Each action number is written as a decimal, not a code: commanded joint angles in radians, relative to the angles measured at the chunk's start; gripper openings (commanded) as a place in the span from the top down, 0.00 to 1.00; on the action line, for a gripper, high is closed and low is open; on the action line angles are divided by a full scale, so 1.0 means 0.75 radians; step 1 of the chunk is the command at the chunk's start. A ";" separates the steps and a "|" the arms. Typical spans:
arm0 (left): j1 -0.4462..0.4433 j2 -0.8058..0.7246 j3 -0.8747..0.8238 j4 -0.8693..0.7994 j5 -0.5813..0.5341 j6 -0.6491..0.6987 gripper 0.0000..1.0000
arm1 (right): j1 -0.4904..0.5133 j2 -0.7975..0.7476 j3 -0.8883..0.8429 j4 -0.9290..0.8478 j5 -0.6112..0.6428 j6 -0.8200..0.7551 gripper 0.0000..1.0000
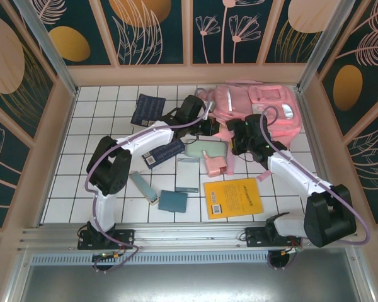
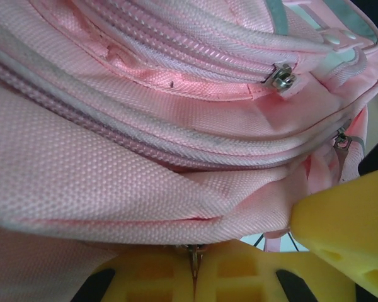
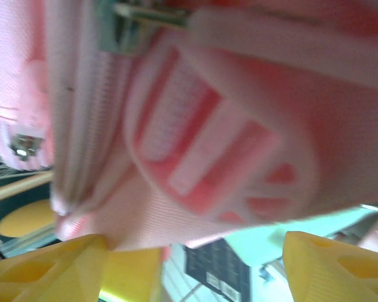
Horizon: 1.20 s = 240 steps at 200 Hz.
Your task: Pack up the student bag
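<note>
Far out to the left of the left gripper lies a dark blue notebook, flat on the white tiles and well apart from the action. Just back toward the bases from that gripper sits a mint pouch with a small pink pouch just beside it, and further back again there's a yellow book. Now the left gripper itself: it is right up against the left edge of the student bag. From its wrist camera the pink weave spreads above its yellow fingers, zip lines curving across and a metal zip slider up to the right. Those fingers stand close together with a fold of fabric at their tips, but whether they actually clamp it, I cannot tell. Across to the right, the right gripper is nosed in beside its partner at the same edge of the bag. Its jaws are spread wide, with blurred pink fabric just ahead of the two tips. The bag itself stretches away ahead and to the right of both grippers, lying in the far right corner.
</note>
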 commanded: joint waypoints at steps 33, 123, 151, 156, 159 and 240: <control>-0.031 -0.034 0.056 0.122 0.043 -0.008 1.00 | -0.070 0.058 -0.023 0.233 0.149 0.034 0.37; -0.038 -0.052 0.062 -0.090 -0.118 0.151 1.00 | -0.148 0.097 0.151 -0.033 0.151 -0.228 1.00; -0.009 -0.041 0.077 -0.132 -0.158 0.166 0.98 | -0.192 0.093 0.178 -0.103 0.112 -0.355 1.00; 0.000 -0.041 0.078 -0.130 -0.157 0.163 0.97 | -0.196 0.093 0.177 -0.110 0.104 -0.374 1.00; 0.004 -0.039 0.078 -0.130 -0.157 0.164 0.97 | -0.199 0.093 0.178 -0.115 0.100 -0.385 1.00; 0.124 -0.025 0.071 -0.130 -0.081 0.149 0.90 | -0.258 0.032 0.137 -0.165 0.041 -0.550 1.00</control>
